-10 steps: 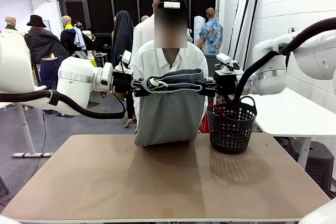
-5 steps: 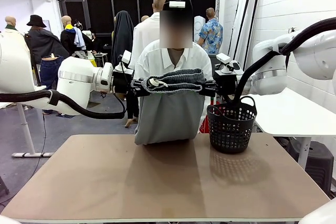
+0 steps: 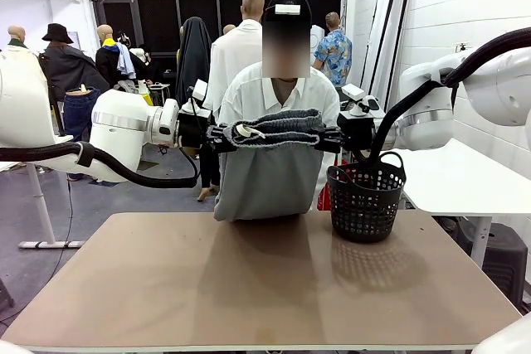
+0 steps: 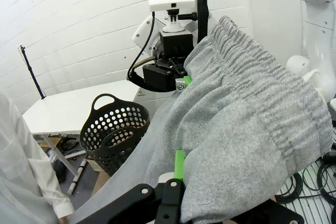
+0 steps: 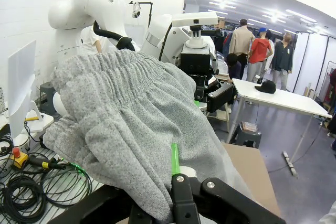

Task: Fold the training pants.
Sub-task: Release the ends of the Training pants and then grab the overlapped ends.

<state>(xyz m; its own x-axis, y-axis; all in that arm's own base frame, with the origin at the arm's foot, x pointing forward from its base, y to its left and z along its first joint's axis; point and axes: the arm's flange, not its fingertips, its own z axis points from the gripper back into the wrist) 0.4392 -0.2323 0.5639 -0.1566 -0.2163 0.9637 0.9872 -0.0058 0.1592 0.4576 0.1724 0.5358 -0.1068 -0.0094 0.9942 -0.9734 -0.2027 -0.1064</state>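
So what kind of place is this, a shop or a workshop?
Probably a robotics lab or test hall, not a shop: two white robot arms hold grey training pants over a plain work table, with loose cables lying nearby.

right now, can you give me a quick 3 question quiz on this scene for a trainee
1. True or false: the training pants lie flat on the table.
2. Where is the black basket? A) on the table, at the robot's right B) on the floor C) in the person's hands
3. Which part of the pants do the left gripper and right gripper clamp?
Key: 1 false, they hang between the two shut grippers; 2 A; 3 the gathered waistband, one end each.
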